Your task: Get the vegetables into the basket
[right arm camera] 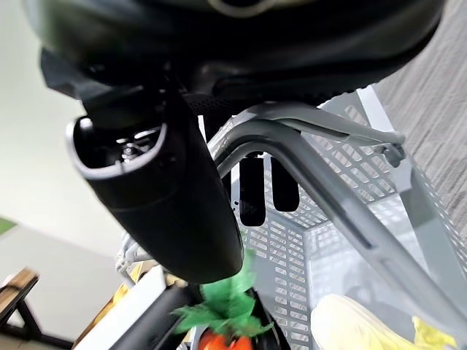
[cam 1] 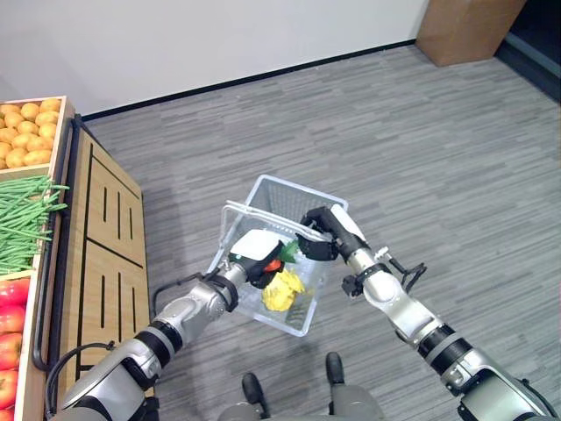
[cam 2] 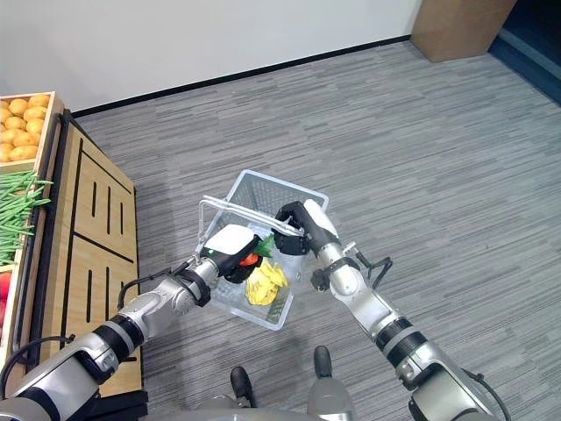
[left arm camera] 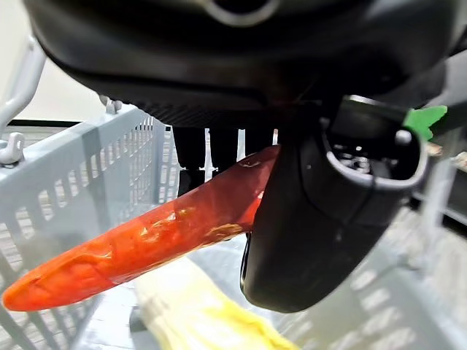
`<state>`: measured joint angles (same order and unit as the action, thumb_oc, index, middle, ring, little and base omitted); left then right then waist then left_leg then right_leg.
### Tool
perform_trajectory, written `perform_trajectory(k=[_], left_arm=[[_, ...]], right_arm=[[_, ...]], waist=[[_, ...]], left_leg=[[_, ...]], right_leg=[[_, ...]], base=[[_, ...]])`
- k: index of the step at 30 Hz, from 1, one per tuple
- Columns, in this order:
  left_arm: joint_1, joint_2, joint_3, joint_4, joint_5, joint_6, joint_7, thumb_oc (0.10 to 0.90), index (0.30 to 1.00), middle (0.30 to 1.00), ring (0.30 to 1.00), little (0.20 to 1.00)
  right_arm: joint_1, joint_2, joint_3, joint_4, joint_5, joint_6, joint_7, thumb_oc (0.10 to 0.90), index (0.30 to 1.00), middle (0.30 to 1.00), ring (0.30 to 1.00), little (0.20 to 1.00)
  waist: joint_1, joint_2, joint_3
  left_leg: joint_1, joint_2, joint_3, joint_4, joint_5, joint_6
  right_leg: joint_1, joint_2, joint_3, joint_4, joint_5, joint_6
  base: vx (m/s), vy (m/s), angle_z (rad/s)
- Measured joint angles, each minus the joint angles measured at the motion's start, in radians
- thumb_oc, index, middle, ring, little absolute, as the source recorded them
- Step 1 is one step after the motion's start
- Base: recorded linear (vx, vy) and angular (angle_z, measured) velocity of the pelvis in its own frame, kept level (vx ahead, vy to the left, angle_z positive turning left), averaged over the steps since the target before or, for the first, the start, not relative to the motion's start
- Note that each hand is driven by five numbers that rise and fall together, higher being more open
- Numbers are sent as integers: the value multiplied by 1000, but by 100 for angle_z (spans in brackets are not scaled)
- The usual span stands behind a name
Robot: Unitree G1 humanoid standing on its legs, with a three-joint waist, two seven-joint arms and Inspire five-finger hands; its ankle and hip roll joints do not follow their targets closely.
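The carrot (left arm camera: 153, 244) sits pinched in my left hand (cam 1: 256, 254), thumb curled against it, just above the open top of the basket (cam 1: 289, 195). It is smooth, glossy orange and tapered; its long axis slants down, narrow tip toward the basket's wall, green leafy top (right arm camera: 222, 306) back at my palm. Below it inside the basket lies something yellow and crinkled (cam 1: 282, 290). My right hand (cam 2: 296, 230) is curled round the basket's grey handle (right arm camera: 321, 189) over its perforated mesh sides.
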<state>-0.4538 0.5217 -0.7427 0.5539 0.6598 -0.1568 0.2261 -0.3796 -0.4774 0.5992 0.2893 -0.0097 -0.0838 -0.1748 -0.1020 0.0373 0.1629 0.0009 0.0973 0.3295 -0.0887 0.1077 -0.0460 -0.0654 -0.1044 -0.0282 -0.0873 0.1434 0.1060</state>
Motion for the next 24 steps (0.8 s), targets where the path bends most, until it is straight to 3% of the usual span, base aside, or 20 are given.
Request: perform_trajectory(k=[1, 7, 17, 21, 24], left_arm=[[0, 0, 0, 11, 9, 7, 4, 900, 1000, 1000, 1000, 1000], [5, -30, 18, 47, 29, 43, 17, 900, 1000, 1000, 1000, 1000], [8, -42, 22, 34, 28, 43, 17, 900, 1000, 1000, 1000, 1000], [23, -33, 23, -42, 22, 33, 14, 900, 1000, 1000, 1000, 1000], [64, -29, 30, -123, -96, 19, -27, 900, 1000, 1000, 1000, 1000]], right_arm=[[0, -4, 6, -9, 10, 0, 6, 400, 300, 300, 300, 300], [0, -15, 31, -33, 26, -2, 27, 400, 300, 300, 300, 300], [4, -28, 34, -30, 26, -2, 31, 400, 300, 300, 300, 300], [8, -26, 22, 21, 25, -5, 23, 400, 300, 300, 300, 300], [12, 12, -52, 127, 3, -17, -2, 400, 300, 300, 300, 300]], waist=[[0, 0, 0], [3, -4, -2], [3, -12, -6], [7, -12, -6], [11, -16, -8]], left_leg=[[0, 0, 2, 0, 0, 0], [-2, 1, 13, 0, 0, 0], [-3, 2, 14, 0, 0, 0], [-5, 2, 7, 0, 0, 0], [-6, 2, 0, 0, 0, 0]], right_leg=[[-2, 0, 1, 0, 1, 0], [-9, 1, 12, 0, 3, -1], [-10, 3, 12, 0, 3, -1], [-8, 2, 5, 0, 3, -1], [-5, 1, -1, 0, 3, -1]], base=[[-9, -7, -5], [-4, -2, -5], [0, 0, 0], [11, -3, 4], [16, 0, 6]])
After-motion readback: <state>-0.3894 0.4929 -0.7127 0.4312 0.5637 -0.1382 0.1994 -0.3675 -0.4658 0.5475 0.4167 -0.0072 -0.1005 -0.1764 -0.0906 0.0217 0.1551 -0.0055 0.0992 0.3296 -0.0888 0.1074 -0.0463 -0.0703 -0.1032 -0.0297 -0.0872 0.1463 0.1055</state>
